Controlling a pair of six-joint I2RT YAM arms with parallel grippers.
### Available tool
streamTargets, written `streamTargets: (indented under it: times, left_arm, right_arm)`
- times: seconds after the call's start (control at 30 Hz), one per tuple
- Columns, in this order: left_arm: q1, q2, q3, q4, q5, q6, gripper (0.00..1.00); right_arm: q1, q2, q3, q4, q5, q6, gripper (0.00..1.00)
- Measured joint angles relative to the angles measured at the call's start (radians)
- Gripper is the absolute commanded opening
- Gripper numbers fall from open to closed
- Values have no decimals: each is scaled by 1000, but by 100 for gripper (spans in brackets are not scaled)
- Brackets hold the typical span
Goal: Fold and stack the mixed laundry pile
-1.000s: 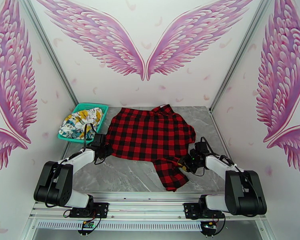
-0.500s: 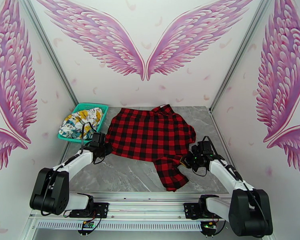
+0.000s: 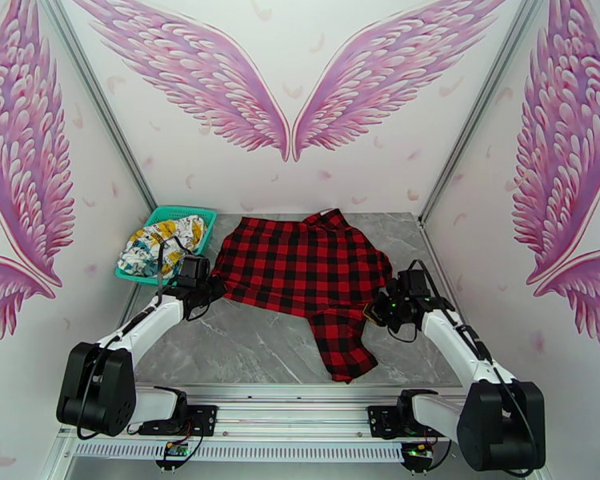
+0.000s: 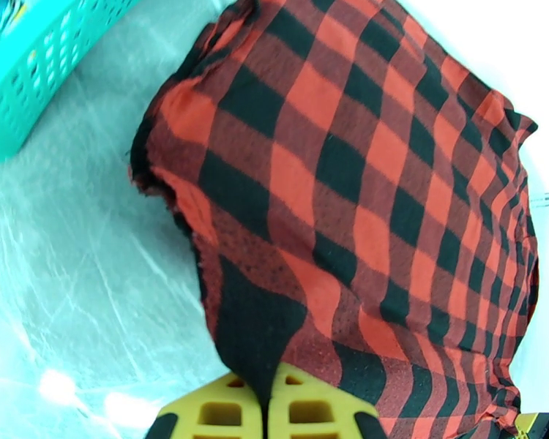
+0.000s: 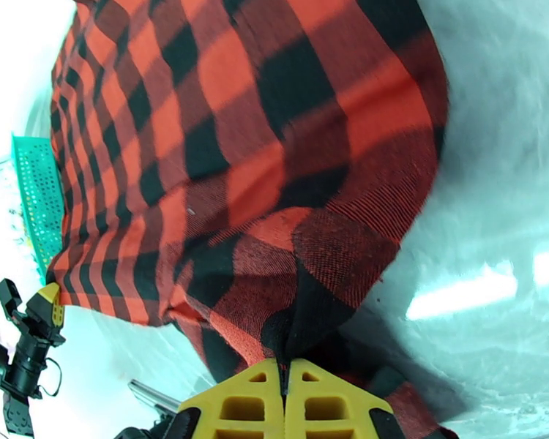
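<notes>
Top external: plaid garment (image 3: 304, 270) is spread mid-counter (image 3: 244, 346). Left gripper (image 3: 211, 290) is clamped on its near-left hem corner, right gripper (image 3: 377, 312) clamped on the near-right. Looks like the first fold; next move needs both lifting and carrying the hem away together. Two garments in all: the white printed garment (image 3: 160, 243) sits in the one teal basket (image 3: 184, 210).

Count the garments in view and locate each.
2. The red-and-black plaid shirt lies spread on the table; the white cartoon-print garment sits in the teal basket, far left. Others may hide beneath it.
</notes>
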Motion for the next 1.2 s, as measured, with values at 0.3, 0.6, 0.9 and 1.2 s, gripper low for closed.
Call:
streamTargets:
  times: [0.3,0.6,0.9,1.2]
  left_arm:
    - [0,157,132,-10,-17,-1,0]
    - [0,272,259,-11,-25,-1,0]
    - [0,339,286,-9,-22,-7,0]
    - [-5,339,286,0,-16,-7,0]
  right_arm:
    - [0,149,144,8,11,-26,0]
    - [0,302,298,11,26,-65,8]
    - [0,348,312,-12,101,-160,56]
    - [52,29,-40,-90,129,-174,67]
